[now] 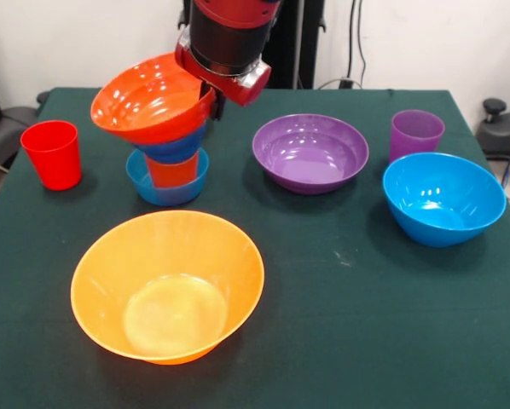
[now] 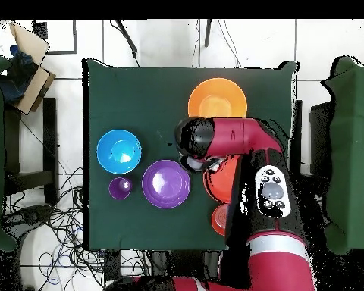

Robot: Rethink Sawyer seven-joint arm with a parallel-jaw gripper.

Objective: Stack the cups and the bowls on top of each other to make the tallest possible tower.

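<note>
My gripper (image 1: 211, 95) sits at the right rim of the red-orange bowl (image 1: 151, 98) and looks shut on it. The bowl tilts toward the camera, on top of a stack. Below it come the small dark blue bowl (image 1: 175, 148), the orange-red cup (image 1: 171, 169) and the small light blue bowl (image 1: 166, 186) at the bottom. The large yellow-orange bowl (image 1: 165, 285) stands alone near the front. The red cup (image 1: 52, 153) stands left. The purple bowl (image 1: 310, 152), purple cup (image 1: 416, 134) and large light blue bowl (image 1: 443, 198) stand right. The small orange bowl is not visible.
In the overhead view the arm (image 2: 249, 167) covers part of the stack and my gripper. The yellow-orange bowl (image 2: 217, 98), light blue bowl (image 2: 118, 151), purple bowl (image 2: 166, 183) and purple cup (image 2: 120, 187) show around it on the green table (image 2: 139, 91).
</note>
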